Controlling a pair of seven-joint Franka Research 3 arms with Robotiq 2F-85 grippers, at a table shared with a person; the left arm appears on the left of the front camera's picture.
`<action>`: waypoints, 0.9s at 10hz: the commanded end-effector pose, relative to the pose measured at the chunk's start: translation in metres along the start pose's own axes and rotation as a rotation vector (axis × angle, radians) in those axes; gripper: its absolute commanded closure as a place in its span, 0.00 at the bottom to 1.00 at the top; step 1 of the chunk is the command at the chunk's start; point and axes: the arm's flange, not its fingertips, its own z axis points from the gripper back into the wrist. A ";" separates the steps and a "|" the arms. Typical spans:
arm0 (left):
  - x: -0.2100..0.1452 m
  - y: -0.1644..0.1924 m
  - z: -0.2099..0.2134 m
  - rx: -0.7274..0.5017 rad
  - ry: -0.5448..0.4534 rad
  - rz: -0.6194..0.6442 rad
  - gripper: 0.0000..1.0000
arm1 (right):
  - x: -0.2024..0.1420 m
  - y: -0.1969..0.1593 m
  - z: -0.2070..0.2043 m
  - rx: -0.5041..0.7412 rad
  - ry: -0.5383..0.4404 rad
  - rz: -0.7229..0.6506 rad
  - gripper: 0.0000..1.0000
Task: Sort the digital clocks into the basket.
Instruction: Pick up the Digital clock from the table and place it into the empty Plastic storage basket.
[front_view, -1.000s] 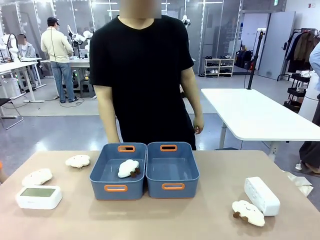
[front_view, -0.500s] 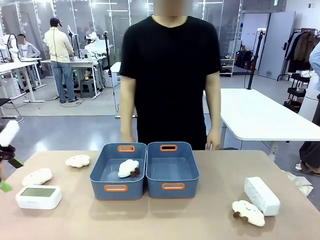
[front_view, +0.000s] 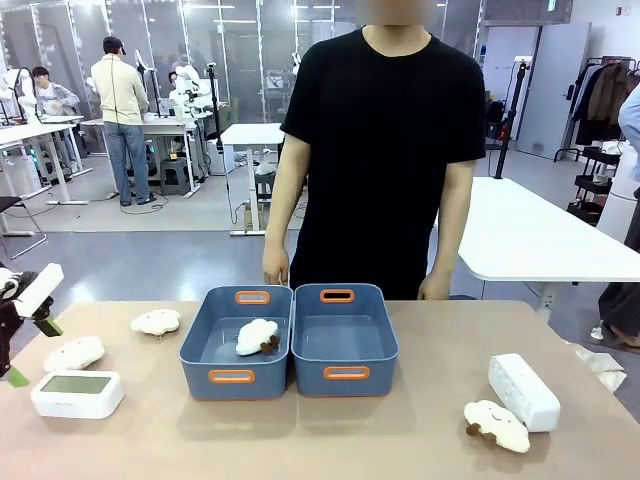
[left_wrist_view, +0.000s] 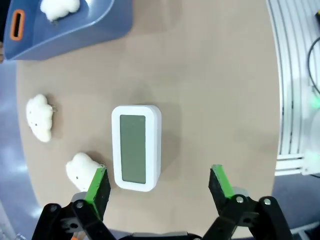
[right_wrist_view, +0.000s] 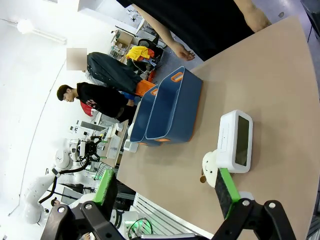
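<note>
the left gripper (left_wrist_view: 159, 187) is coming in near left, fingers apart; the clock (left_wrist_view: 135, 148) is lying just ahead, long axis across their closing line. right gripper (right_wrist_view: 166, 187) is gaping too.

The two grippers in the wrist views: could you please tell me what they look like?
The left gripper and the right gripper look alike: two black, jointed fingers with round pivot pins, each lined with a bright green pad. In the front view the left arm has a white end.
</note>
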 end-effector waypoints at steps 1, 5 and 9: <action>0.003 0.001 -0.003 -0.006 0.014 -0.018 0.00 | -0.001 0.001 0.001 0.007 -0.001 0.005 0.00; -0.013 0.057 -0.076 -0.048 0.125 0.016 0.00 | -0.001 0.001 0.001 0.007 -0.001 0.005 0.00; -0.022 0.076 -0.129 -0.041 0.168 -0.010 0.00 | -0.001 0.001 0.001 0.007 -0.001 0.005 0.00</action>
